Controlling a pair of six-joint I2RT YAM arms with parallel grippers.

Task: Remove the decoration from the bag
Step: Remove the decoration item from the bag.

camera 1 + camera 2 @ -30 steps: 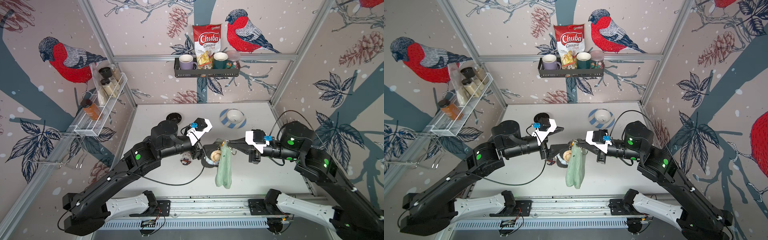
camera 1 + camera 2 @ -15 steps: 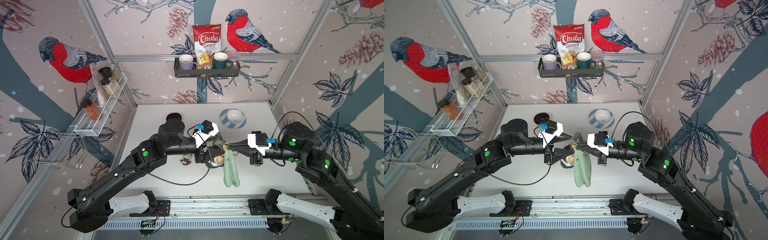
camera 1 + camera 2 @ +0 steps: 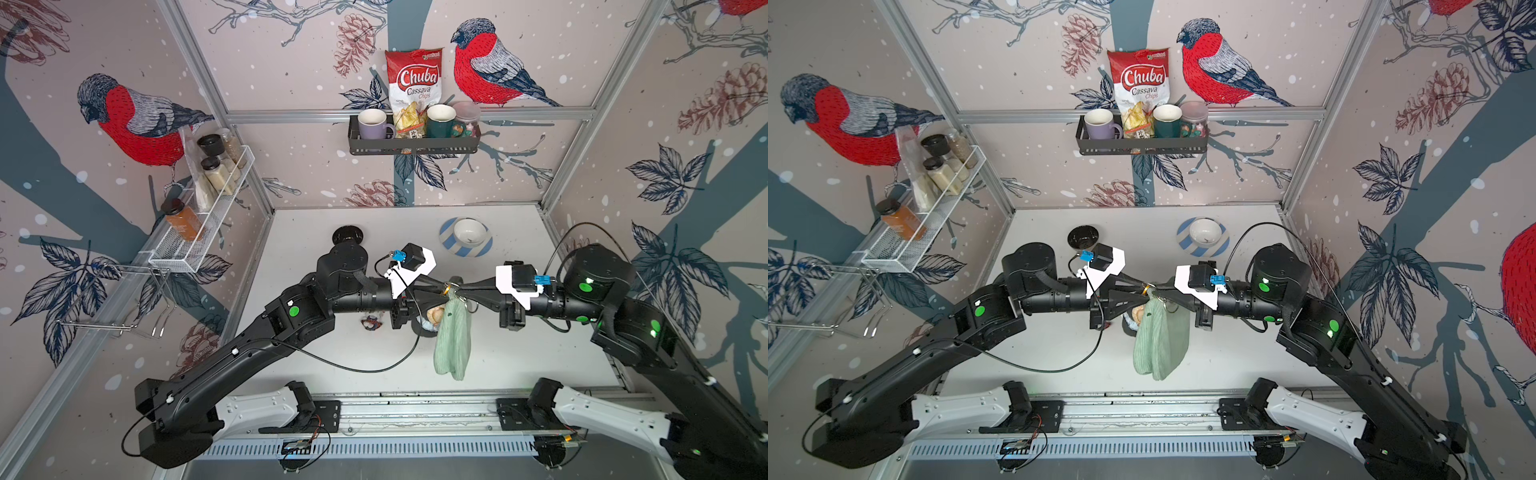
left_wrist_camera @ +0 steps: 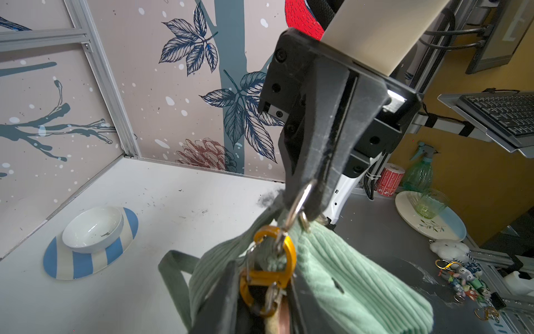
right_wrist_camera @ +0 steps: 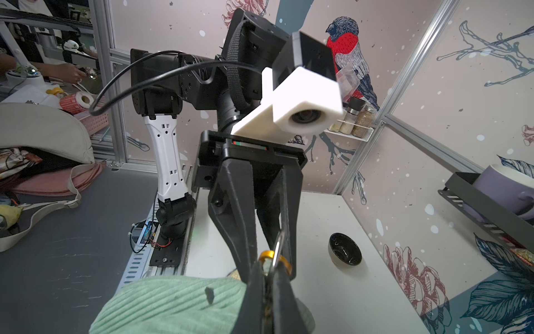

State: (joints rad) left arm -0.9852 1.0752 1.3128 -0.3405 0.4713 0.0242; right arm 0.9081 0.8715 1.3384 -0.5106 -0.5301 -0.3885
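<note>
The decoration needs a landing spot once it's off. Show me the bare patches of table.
Bare table: right side, between the hanging bag and the right arm; also the back strip between the black bowl and the striped plate. Crowded: the middle, around the bag and under the left arm.

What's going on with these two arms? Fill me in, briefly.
The right end effector is shut on the ring of the bag, which hangs above the table. The left end effector has its jaws around the orange clip that hangs a charm from the bag. Whether it grips yet is unclear. The charm is not yet off.
</note>
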